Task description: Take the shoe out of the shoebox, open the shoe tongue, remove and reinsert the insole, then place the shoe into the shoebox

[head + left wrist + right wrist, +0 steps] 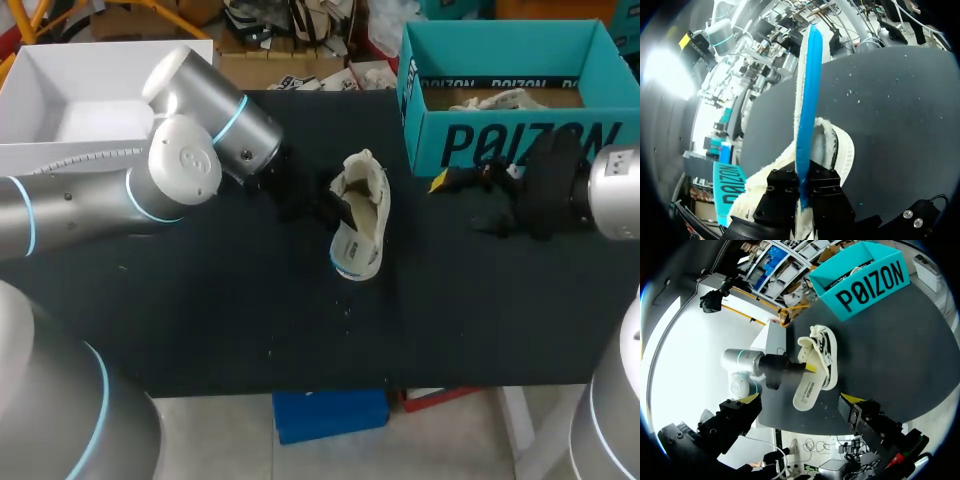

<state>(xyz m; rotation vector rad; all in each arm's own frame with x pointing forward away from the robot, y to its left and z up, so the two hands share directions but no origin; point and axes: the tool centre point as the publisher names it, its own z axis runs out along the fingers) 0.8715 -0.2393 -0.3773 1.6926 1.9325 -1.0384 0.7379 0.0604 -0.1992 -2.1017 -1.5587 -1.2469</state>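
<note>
Left gripper: found clamped on the insole, which is held edge-on between both fingers, blue face to one side. Right gripper: fingers spread wide, nothing held, positioned just before the front wall of the shoebox.

Progress: the shoe is out of the shoebox and lies near the middle of the dark table, apart from the box. Its opening is seen gaping, so the tongue step is judged done. Most of the insole's length is exposed outside the shoe; whether one end is lodged in the opening cannot be determined. Removal is judged at or near completion. Outstanding: reinsertion of the insole and return of the shoe to the shoebox.

View comparison: the clamp on the insole is confirmed only in the left wrist view; from overhead it is masked by the left arm. The insole's pale printed face, and the spread of the right fingers, are shown most clearly in the right wrist view
</note>
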